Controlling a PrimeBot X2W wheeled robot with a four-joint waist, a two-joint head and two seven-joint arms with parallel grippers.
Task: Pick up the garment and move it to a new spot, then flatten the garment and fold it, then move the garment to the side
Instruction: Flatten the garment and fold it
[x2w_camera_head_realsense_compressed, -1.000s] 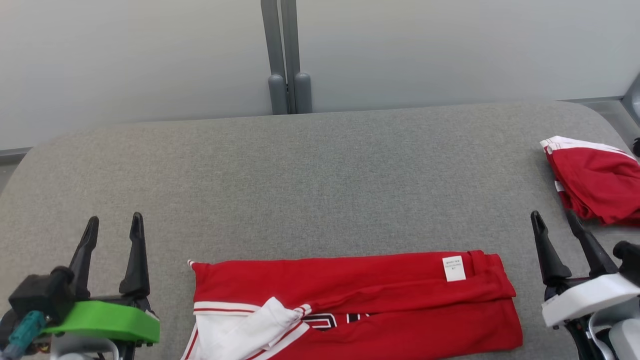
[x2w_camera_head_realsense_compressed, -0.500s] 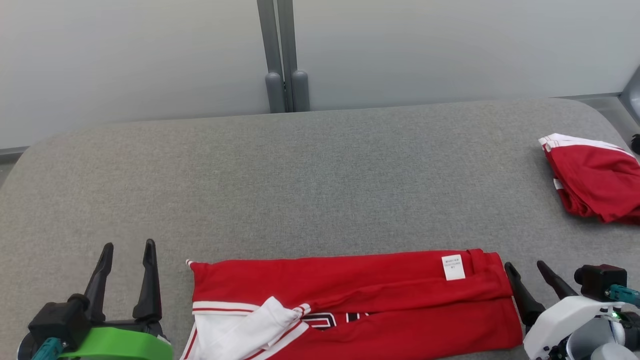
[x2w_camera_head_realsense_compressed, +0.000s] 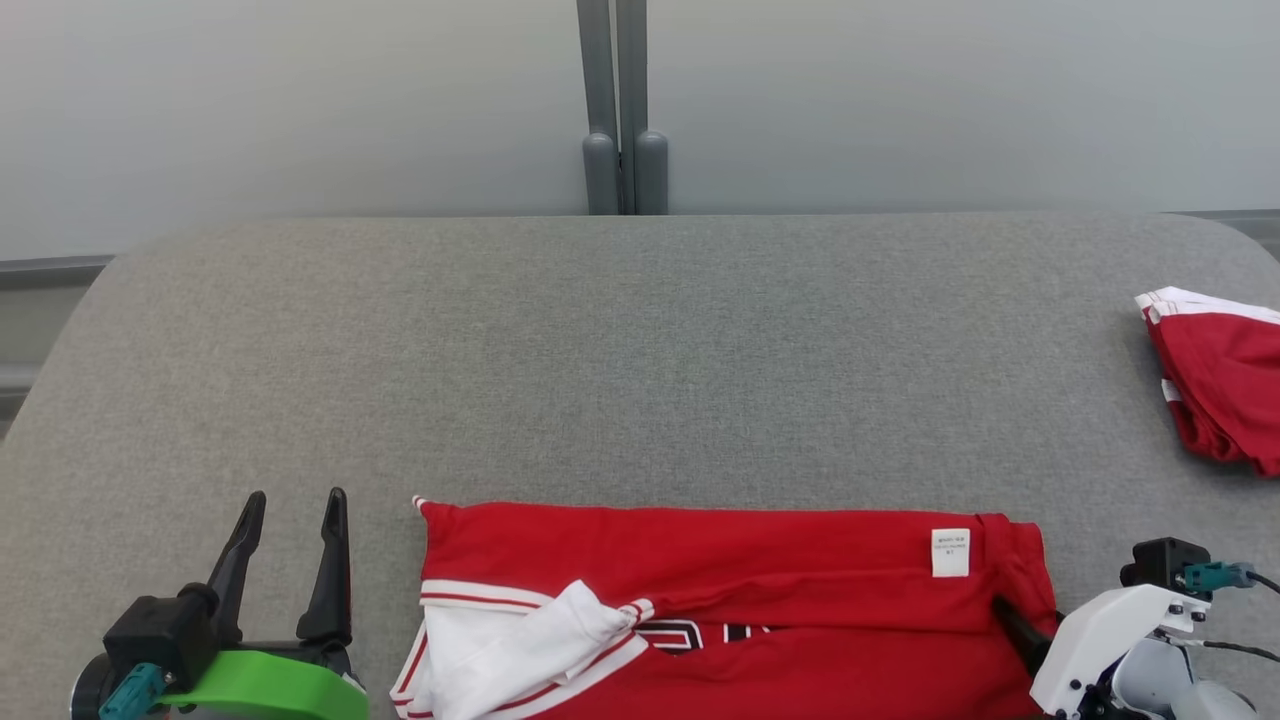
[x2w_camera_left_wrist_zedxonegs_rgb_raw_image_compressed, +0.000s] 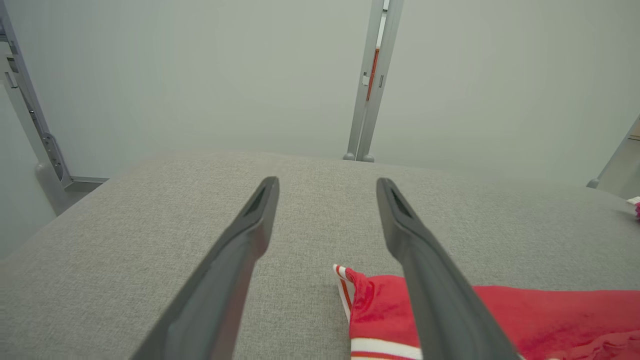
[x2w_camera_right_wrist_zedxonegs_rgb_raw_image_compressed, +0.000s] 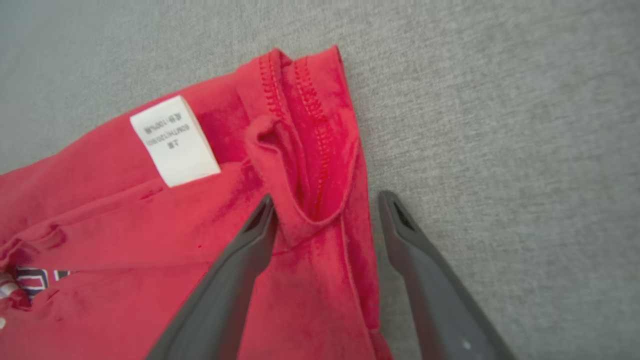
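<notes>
Garment lies as a long red band at the near edge of the bench, axis 9 to 3 o'clock. Right jaws, spread and empty, straddle its 3 o'clock hem; left jaws, equally spread, stand just beyond 9 o'clock.

Left pincer, right pincer: both splayed.

The table is covered in grey woven fabric and has rounded far corners. A red garment lies on it, folded into a long band along the near edge. Its white trim is bunched at the left end, and a white label shows near the right end. A second red garment lies crumpled at the table's right side, well apart.
</notes>
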